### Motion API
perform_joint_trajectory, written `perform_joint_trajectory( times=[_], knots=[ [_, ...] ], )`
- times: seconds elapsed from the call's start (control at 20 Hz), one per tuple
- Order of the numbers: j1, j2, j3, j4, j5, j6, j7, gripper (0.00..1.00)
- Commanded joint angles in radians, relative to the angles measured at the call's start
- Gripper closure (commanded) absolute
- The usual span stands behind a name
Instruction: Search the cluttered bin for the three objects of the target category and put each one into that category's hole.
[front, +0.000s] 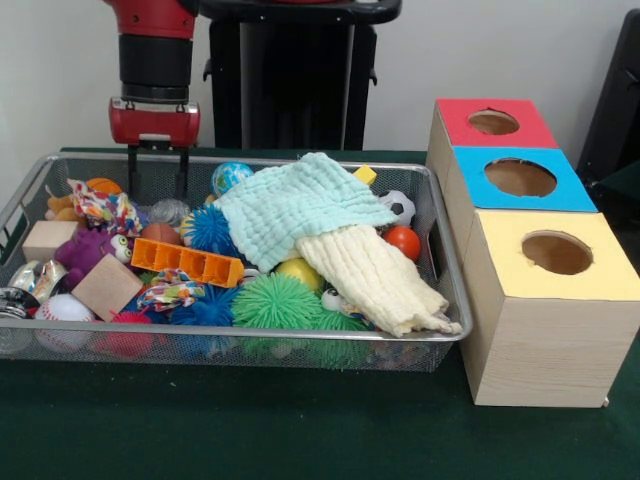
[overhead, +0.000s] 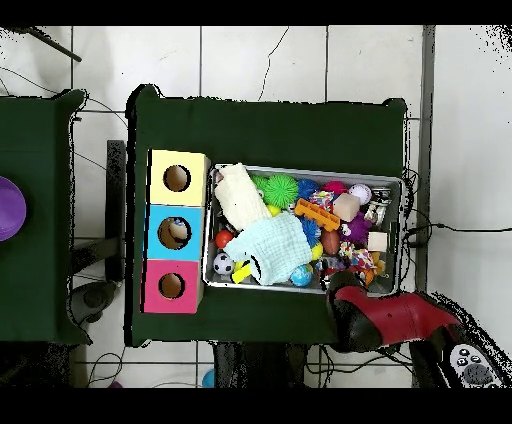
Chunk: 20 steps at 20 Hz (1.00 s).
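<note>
The gripper (front: 156, 168) is hanging over the far left corner of the wire mesh bin (front: 445, 300), its two thin black fingers (front: 133, 170) standing parted and holding nothing, their tips just above the toys. Down and to the left of them, at about 8 o'clock, a patterned fabric toy (front: 103, 210) is lying beside an orange ball (front: 102, 186). Toward 4 o'clock from the fingers, a blue spiky ball (front: 212, 229) is resting against an orange plastic block (front: 186, 262), and farther along that line a green spiky ball (front: 276, 303) is sitting at the near rim. A mint cloth (front: 300, 203) is draping over a cream cloth (front: 375, 278) at 3 o'clock from the gripper, with a small soccer ball (front: 398, 207) and a red ball (front: 403, 242) beyond them. Two wooden blocks (front: 106, 287) are lying at 7 o'clock. Well apart, outside the bin's right end, the box with red hole (front: 493, 122), blue hole (front: 520, 178) and yellow hole (front: 557, 253) is standing; which category is the target cannot be told.
</note>
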Motion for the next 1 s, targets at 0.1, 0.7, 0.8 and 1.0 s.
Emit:
perform_joint_trajectory(
  times=[0.1, 0.7, 0.8, 1.0],
  knots=[
    [0.055, 0.011, -0.018, 0.009, -0.056, -0.032, 0.045, 0.0],
    [0.15, 0.023, -0.121, 0.004, -0.031, -0.089, 0.083, 0.0],
    [0.148, 0.019, -0.115, 0.006, -0.03, -0.083, 0.079, 0.0],
    [0.127, 0.012, -0.084, 0.006, -0.029, -0.061, 0.068, 0.0]
  ],
)
